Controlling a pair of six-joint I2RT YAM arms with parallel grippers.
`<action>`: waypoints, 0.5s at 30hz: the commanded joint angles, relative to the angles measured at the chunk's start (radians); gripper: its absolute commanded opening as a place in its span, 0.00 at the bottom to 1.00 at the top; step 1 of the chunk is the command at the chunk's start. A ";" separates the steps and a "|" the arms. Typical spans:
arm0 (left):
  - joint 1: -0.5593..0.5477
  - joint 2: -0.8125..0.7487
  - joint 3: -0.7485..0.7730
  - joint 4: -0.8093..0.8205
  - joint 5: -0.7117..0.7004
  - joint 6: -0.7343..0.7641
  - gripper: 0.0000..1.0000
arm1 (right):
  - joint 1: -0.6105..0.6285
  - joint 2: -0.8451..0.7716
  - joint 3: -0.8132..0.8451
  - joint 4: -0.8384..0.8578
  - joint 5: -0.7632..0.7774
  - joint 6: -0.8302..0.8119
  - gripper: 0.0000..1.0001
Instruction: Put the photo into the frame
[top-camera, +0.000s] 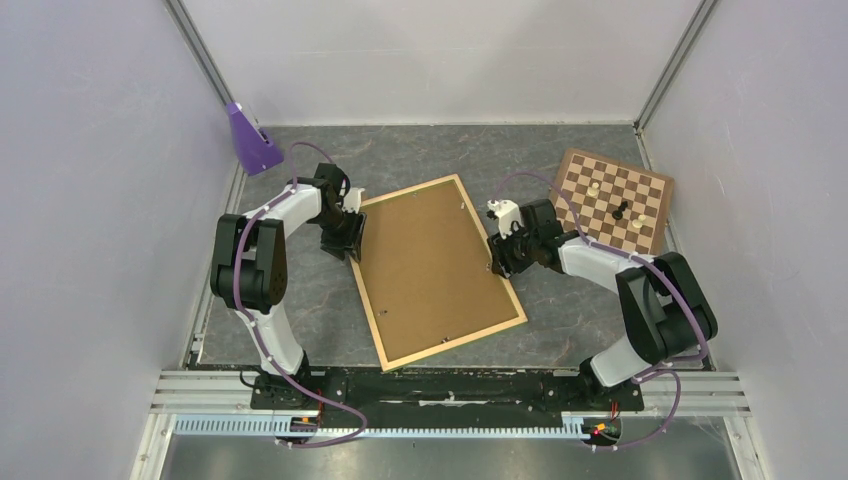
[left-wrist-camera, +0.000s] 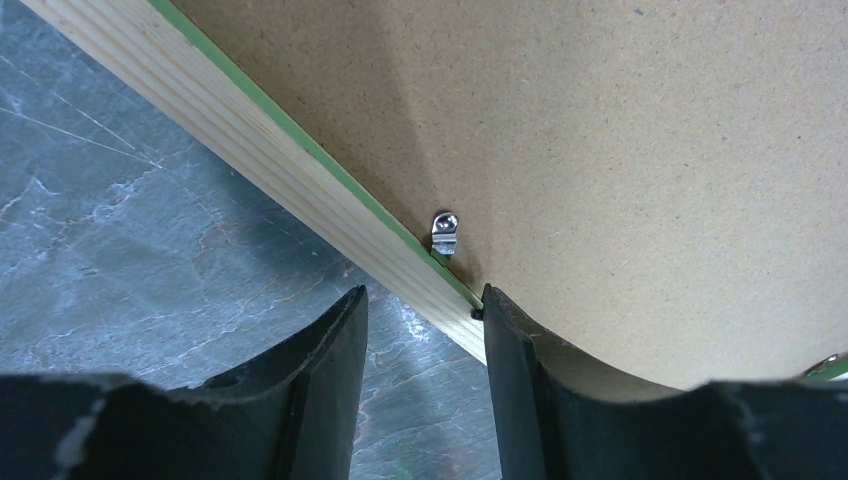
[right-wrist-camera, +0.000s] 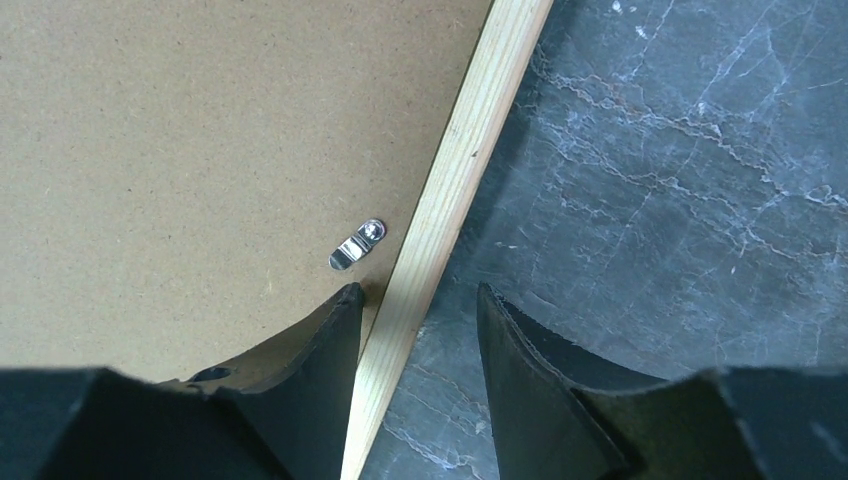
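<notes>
The frame (top-camera: 410, 190) lies back up in the middle of the table, its pale wood rails enclosing a brown hardboard panel (top-camera: 435, 265). The photo is hidden. My left gripper (top-camera: 350, 240) sits at the frame's left rail (left-wrist-camera: 250, 140), open: one finger over the table, the other over the panel (left-wrist-camera: 600, 150), near a metal clip (left-wrist-camera: 443, 232). A green edge shows along that rail. My right gripper (top-camera: 497, 255) is at the right rail (right-wrist-camera: 470, 150), open, its jaws straddling the rail with a gap on the table side. A second clip (right-wrist-camera: 358, 245) lies just ahead of it.
A brown-and-cream chessboard (top-camera: 615, 200) with a few pieces lies at the back right, close behind my right arm. A purple object (top-camera: 250, 140) stands at the back left corner. White walls close in the table on three sides.
</notes>
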 joint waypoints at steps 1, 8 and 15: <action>-0.001 0.014 -0.006 0.029 0.001 -0.018 0.52 | 0.001 0.004 0.009 -0.029 -0.026 0.014 0.49; -0.001 0.017 -0.007 0.029 -0.003 -0.017 0.52 | -0.001 -0.031 0.025 -0.016 -0.024 0.019 0.49; -0.001 0.023 -0.009 0.028 0.000 -0.017 0.52 | -0.001 -0.037 0.083 -0.005 -0.070 0.069 0.54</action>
